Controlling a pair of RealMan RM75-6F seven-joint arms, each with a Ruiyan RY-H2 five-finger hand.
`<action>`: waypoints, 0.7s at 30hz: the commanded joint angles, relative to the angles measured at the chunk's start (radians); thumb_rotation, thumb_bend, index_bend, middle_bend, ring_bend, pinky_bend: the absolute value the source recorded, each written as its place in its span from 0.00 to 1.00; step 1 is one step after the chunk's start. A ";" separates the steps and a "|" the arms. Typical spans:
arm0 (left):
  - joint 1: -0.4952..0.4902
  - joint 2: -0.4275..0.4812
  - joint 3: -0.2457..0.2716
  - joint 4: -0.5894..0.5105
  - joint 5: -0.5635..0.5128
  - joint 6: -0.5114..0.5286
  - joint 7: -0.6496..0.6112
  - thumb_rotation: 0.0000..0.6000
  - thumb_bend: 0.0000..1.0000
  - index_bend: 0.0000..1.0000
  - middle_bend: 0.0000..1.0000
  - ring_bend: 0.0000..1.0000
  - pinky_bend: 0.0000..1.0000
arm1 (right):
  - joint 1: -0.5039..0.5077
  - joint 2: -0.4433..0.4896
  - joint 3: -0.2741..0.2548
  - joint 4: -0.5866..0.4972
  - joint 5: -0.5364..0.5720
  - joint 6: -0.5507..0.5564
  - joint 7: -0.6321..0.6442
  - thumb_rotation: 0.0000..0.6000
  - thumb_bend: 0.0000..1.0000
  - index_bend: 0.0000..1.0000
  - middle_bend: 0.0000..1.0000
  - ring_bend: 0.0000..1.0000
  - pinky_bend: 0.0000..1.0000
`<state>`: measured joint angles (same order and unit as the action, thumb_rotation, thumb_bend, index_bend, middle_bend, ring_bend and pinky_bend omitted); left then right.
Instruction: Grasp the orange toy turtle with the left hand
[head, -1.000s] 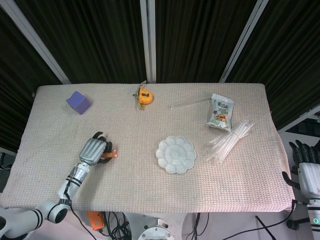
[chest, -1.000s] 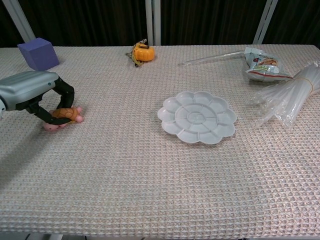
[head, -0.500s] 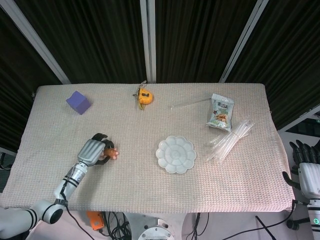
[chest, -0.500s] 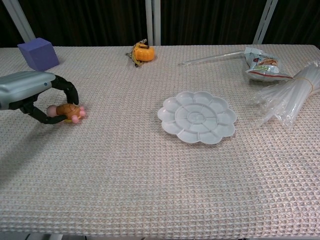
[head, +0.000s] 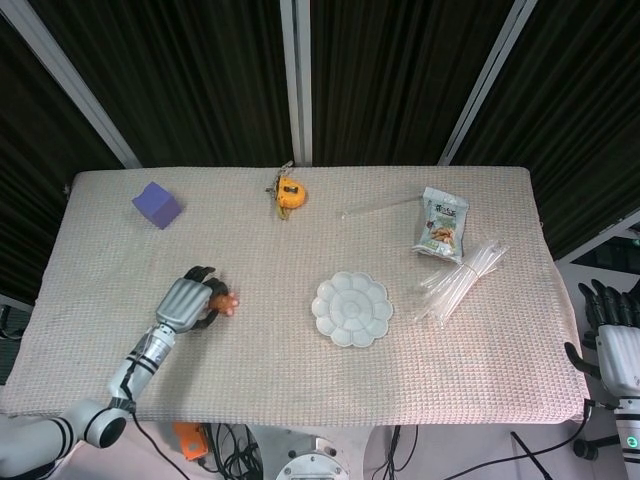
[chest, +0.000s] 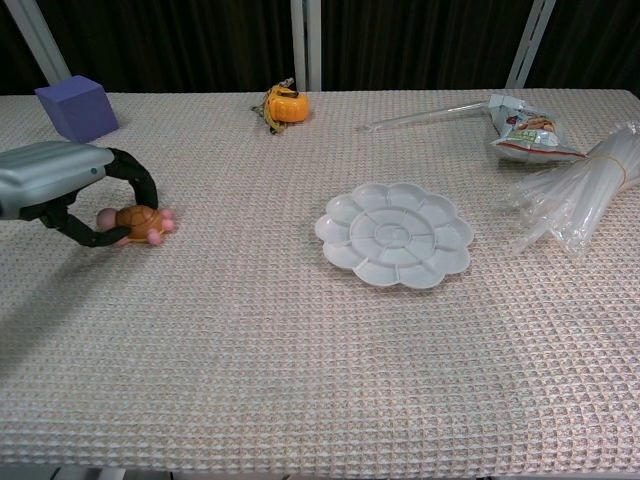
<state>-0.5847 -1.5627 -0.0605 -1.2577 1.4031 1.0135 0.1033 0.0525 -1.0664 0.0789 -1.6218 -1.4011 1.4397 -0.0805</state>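
Observation:
The orange toy turtle (head: 222, 303) (chest: 135, 221), with pink head and feet, is at the table's left side. My left hand (head: 185, 303) (chest: 55, 180) reaches in from the left and grips it, dark fingers curled over the shell and the thumb underneath. The turtle seems to sit just above the cloth. My right hand (head: 612, 330) hangs off the table's right edge in the head view, fingers apart and holding nothing; the chest view does not show it.
A purple cube (head: 157, 205) (chest: 77, 107) stands at the back left. An orange gadget (head: 289, 193) (chest: 285, 104) lies at the back centre. A white palette (head: 350, 309) (chest: 395, 233), snack bag (head: 441, 224) (chest: 525, 130) and clear tubes (head: 460, 282) (chest: 580, 195) occupy the right half.
The left hand's fingers have loosened round the turtle. The turtle has turned and shifted slightly up and right in the hand.

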 joint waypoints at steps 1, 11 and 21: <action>-0.002 -0.015 0.000 0.022 0.001 0.006 0.019 1.00 0.38 0.43 0.42 0.12 0.19 | 0.001 0.001 -0.001 0.000 0.002 -0.004 0.001 1.00 0.22 0.00 0.00 0.00 0.00; -0.004 -0.059 -0.004 0.092 0.012 0.034 0.045 1.00 0.39 0.79 0.80 0.41 0.26 | 0.003 0.002 0.001 0.001 0.007 -0.008 0.003 1.00 0.22 0.00 0.00 0.00 0.00; 0.008 -0.057 -0.009 0.073 0.022 0.071 0.029 1.00 0.35 0.74 0.79 0.41 0.26 | -0.004 0.002 0.001 0.001 0.006 0.004 0.006 1.00 0.22 0.00 0.00 0.00 0.00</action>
<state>-0.5811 -1.6219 -0.0687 -1.1796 1.4148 1.0711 0.1444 0.0484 -1.0644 0.0793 -1.6205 -1.3954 1.4441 -0.0748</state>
